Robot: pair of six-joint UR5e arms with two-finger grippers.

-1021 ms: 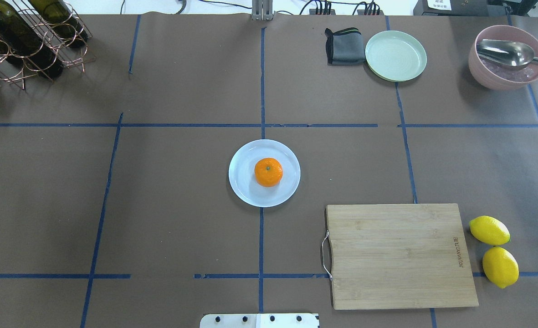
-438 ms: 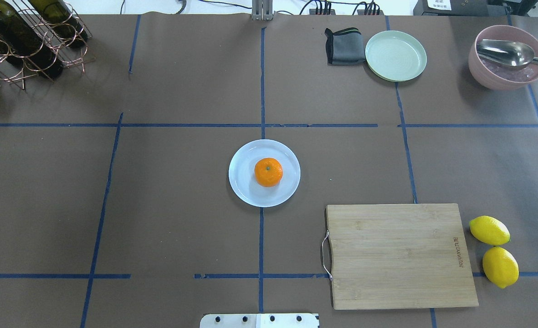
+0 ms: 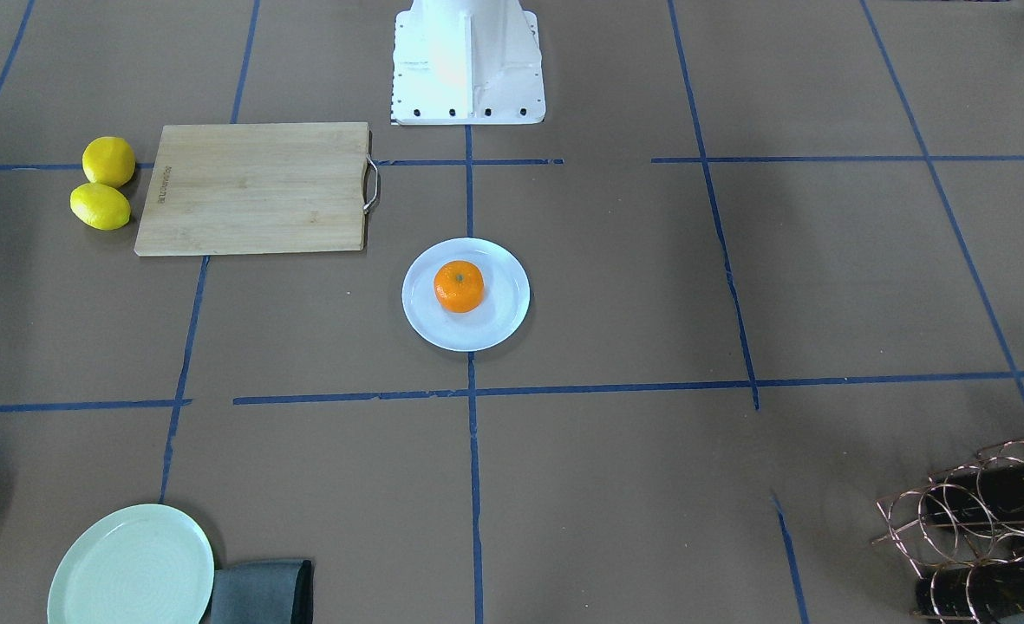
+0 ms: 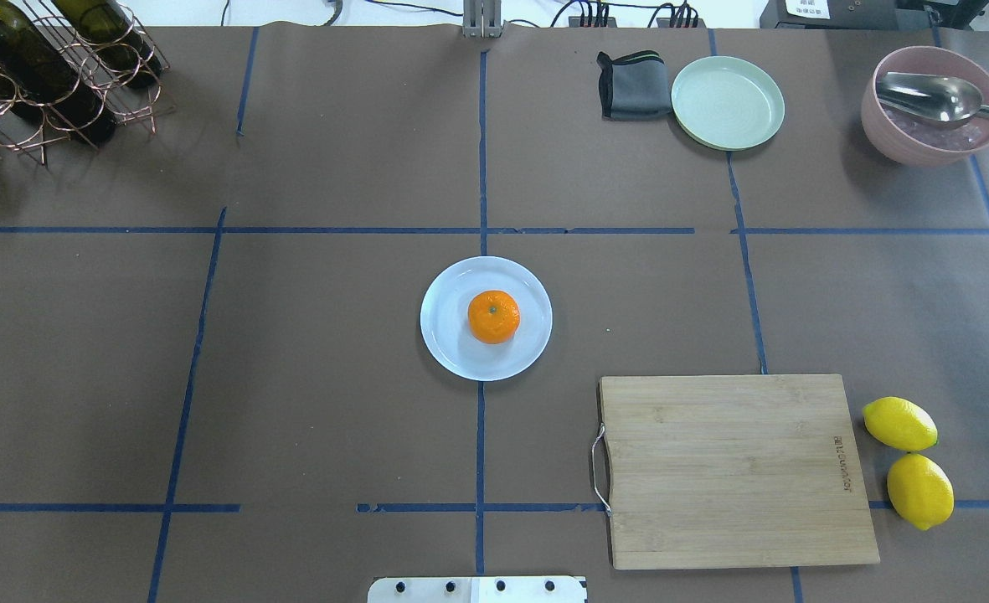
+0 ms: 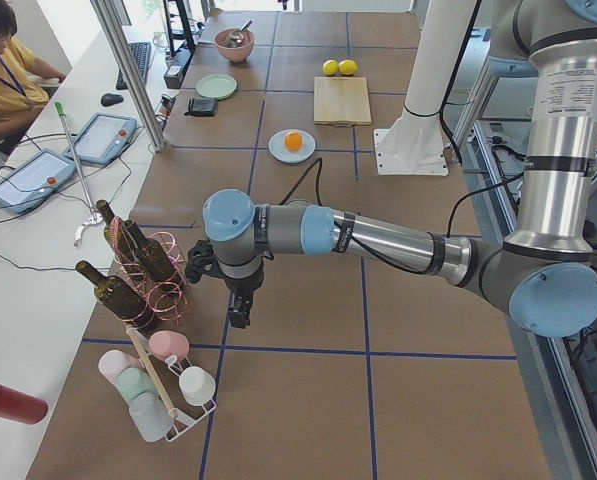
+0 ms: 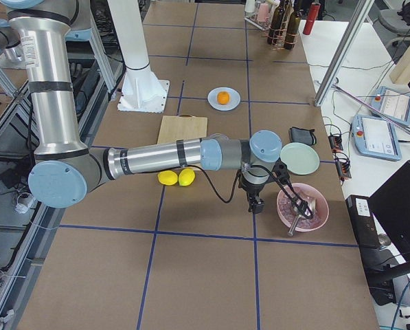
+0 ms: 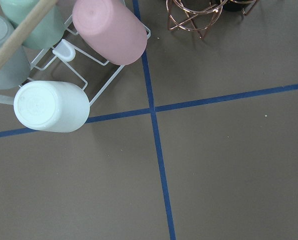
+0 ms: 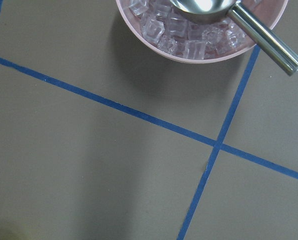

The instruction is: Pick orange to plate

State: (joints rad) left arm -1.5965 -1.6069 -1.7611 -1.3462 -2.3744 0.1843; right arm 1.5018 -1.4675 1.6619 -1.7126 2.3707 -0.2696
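Overhead view: orange [image 4: 493, 316] sits on plate [image 4: 448, 339], mid-table. Board [image 4: 733, 469] nearer robot, right of plate. Two lemons [image 4: 899, 424] just off board's right edge, one behind other. Far right corner: bowl [image 4: 888, 142], spoon [image 4: 934, 96] and ice [image 8: 161, 20] in it. Ridged plate [image 4: 727, 102] left of bowl, cloth [image 4: 632, 84] just beside its left. Bottle rack [image 4: 59, 75] far left corner.

The left gripper [image 5: 240, 312] and right gripper [image 6: 256, 205] show only in the side views, their jaws too small to judge. The bottle rack [image 4: 59, 84] runs off the overhead view's corner; the right wrist view's top edge cuts the pink bowl [image 8: 203, 58].
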